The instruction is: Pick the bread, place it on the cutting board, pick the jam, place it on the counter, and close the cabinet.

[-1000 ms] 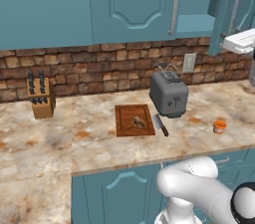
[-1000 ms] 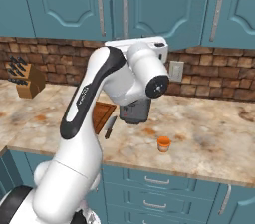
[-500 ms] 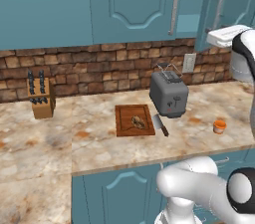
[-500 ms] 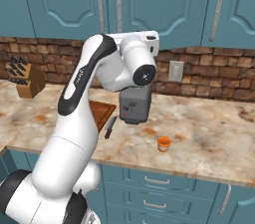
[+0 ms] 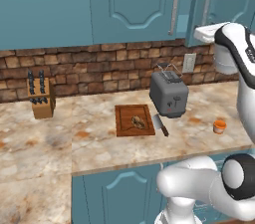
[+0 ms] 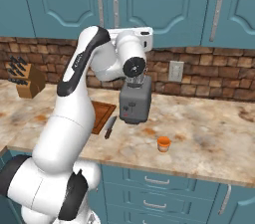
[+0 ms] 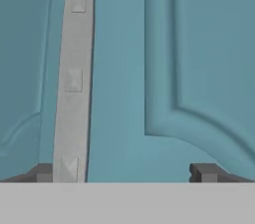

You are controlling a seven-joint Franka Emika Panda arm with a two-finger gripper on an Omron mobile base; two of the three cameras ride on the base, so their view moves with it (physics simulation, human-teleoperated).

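Teal cabinet [image 7: 124, 68] door faces us; our pincer [image 7: 122, 170] tips stand apart, so we push flat beside the handle [image 7: 73, 78].

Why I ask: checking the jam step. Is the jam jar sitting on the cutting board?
No, in the left base view the jam stands on the counter right of the toaster, apart from the cutting board.
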